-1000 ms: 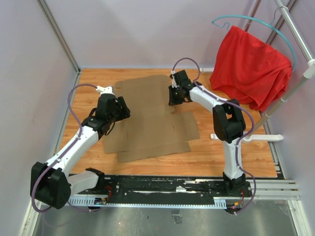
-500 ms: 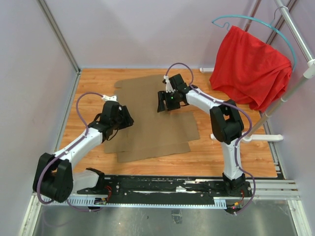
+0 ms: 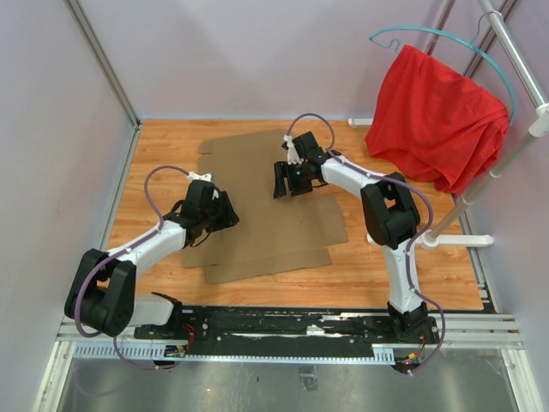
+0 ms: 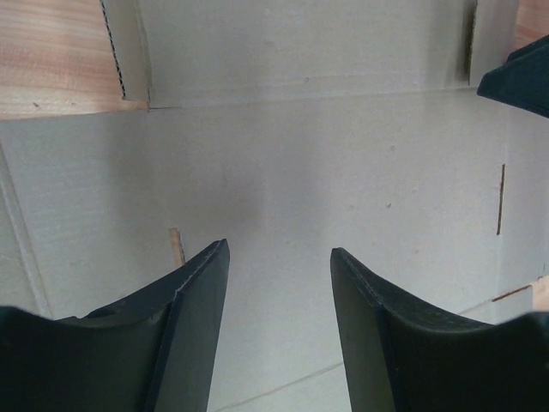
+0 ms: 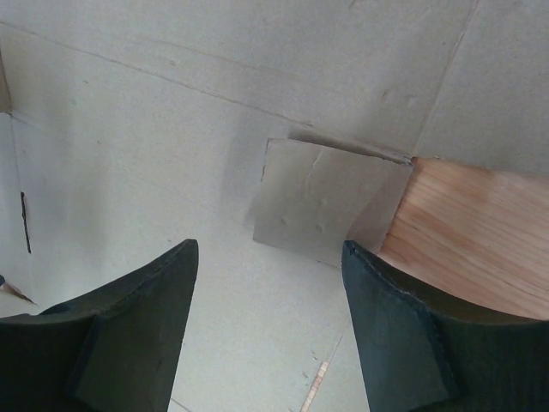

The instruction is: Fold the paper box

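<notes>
The paper box (image 3: 266, 225) is a flat brown cardboard sheet with flaps and slots, lying spread on the wooden table. My left gripper (image 3: 230, 214) hovers over its left part, open and empty; in the left wrist view (image 4: 279, 251) I see bare cardboard (image 4: 326, 163) with slits between the fingers. My right gripper (image 3: 283, 184) is over the sheet's upper middle, open and empty. In the right wrist view (image 5: 268, 247) a small square flap (image 5: 322, 199) lies folded over the sheet next to bare wood.
A red cloth (image 3: 433, 116) hangs on a hanger from a rack at the back right. White walls close the table (image 3: 386, 257) on the left and back. The rack's white foot (image 3: 455, 241) lies at the right edge.
My left gripper has moved right and nearer, further onto the sheet. My right gripper has moved left from the flap area toward the sheet's middle and tipped down.
</notes>
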Tool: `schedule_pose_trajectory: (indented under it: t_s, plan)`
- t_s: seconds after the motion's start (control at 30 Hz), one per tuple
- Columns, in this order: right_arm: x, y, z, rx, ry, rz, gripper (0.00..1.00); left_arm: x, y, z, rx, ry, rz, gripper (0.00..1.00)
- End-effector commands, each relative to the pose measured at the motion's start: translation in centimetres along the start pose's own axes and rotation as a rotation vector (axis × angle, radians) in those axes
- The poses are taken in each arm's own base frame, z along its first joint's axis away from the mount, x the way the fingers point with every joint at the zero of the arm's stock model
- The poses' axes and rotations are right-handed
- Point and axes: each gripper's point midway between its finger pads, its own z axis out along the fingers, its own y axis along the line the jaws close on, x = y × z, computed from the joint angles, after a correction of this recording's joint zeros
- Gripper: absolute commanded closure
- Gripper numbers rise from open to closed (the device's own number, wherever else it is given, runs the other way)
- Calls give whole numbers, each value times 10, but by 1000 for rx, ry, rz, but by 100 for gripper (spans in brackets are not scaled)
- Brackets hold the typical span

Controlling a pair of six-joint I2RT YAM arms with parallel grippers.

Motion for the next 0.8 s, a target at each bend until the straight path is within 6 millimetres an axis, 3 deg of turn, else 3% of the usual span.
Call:
schedule_pose_trajectory:
  t_s: [0.0,0.1,0.2,0.23,0.27,0.3,0.33,0.4,0.43,0.5,0.67,0.77]
  plan:
    - [0,0,-17,53,-7,-28,31,-8,-10,-1,37,-19,9,44]
    - [-8,2,-49,99,-67,-47,30,-12,-12,-7,44,-35,12,44]
    - [-9,4,-93,158,-143,-57,30,-16,-14,-18,54,-58,11,43]
    - [-5,2,-107,181,-165,-43,43,-17,-14,-23,58,-69,9,43]
    - [0,2,-118,180,-185,-2,79,-17,-14,-29,62,-76,9,43]
    - [12,-2,-130,194,-178,77,97,-16,-14,-34,70,-84,8,43]
    - [27,-8,-140,192,-157,161,99,-17,-14,-40,74,-99,5,42]
    - [58,10,-143,-69,-103,166,99,-16,-12,-51,84,-125,-6,42]
    - [67,26,-146,-245,-111,175,93,-14,-11,-55,89,-133,-10,42]
    - [95,34,-151,-398,-106,222,57,-12,-11,-64,105,-144,-18,42]
    - [164,-5,-148,20,-7,153,9,-4,-10,-78,131,-153,-35,41]
    - [188,-22,-154,230,19,114,1,0,-7,-84,137,-160,-46,41]
